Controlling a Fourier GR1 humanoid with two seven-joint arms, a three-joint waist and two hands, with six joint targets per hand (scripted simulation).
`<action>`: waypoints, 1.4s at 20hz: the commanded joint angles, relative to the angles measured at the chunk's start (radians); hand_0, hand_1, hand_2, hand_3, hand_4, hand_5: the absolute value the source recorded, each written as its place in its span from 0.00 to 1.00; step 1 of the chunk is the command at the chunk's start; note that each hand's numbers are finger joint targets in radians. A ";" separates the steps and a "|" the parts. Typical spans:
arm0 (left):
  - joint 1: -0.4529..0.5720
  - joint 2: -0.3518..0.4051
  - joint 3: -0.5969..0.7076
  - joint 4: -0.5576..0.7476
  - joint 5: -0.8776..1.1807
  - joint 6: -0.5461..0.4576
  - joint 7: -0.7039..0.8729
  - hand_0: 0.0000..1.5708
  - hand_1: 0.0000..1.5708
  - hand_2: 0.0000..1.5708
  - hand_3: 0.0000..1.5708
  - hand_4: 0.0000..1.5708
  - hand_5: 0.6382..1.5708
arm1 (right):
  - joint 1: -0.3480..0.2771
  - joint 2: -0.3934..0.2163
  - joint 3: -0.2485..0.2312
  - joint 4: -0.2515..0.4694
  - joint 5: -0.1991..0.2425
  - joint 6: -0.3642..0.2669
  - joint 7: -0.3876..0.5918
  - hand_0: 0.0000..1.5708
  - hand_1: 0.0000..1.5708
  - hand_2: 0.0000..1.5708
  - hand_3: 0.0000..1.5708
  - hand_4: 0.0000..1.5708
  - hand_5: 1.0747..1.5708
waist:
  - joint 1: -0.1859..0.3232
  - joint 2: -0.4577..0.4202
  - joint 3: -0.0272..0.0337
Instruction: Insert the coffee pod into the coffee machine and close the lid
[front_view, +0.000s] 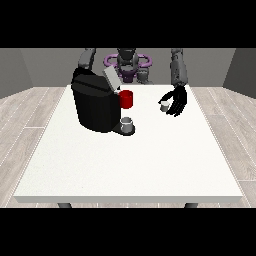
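So the coffee machine sits in the upper left part of the bench: a chunky, rounded black block with a matte look and softly curved shoulders. Its lid is a flat grey slab flipped up and tilted back, so the top is open. On its front there's a glossy red pod holder, a plain cylinder. On the machine's low front platform stands a small grey cup, short and round, pale against the black base.

Over at the upper right, the robot hand at the view's right is black and shiny, hanging from a dark grey segmented arm. Its fingers are curled round the coffee pod, a tiny pale grey tub shape, held just above the bench and well apart from the machine. The other robot hand, at the view's left, is hidden behind the machine, so I can't tell what its fingers are doing; only the grey upper arm shows above it.

The bench is a big white slab with a faint speckle and thin edge, dark legs peeking out below. Around it the floor is pale wood-look planks, and the walls are flat dull grey.
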 joint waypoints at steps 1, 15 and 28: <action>-0.006 0.006 0.011 0.038 -0.023 0.044 -0.059 0.49 0.49 0.58 0.44 0.22 1.00 | -0.041 -0.055 -0.058 -0.021 -0.063 0.053 0.039 0.00 0.00 0.00 0.00 0.32 1.00 | -0.005 0.002 -0.0005; -0.041 0.024 -0.013 0.115 -0.136 0.103 -0.131 0.81 0.81 0.89 0.87 0.32 1.00 | -0.008 -0.019 -0.047 0.011 -0.066 0.030 0.000 0.00 0.00 0.00 0.00 0.28 1.00 | -0.006 -0.006 -0.0005; -0.222 0.015 -0.035 -0.041 -0.110 -0.167 -0.052 0.80 0.80 0.85 0.82 0.35 1.00 | -0.012 -0.053 -0.080 0.166 -0.084 0.079 -0.049 0.00 0.00 0.00 0.00 0.31 1.00 | 0.024 -0.110 0.0002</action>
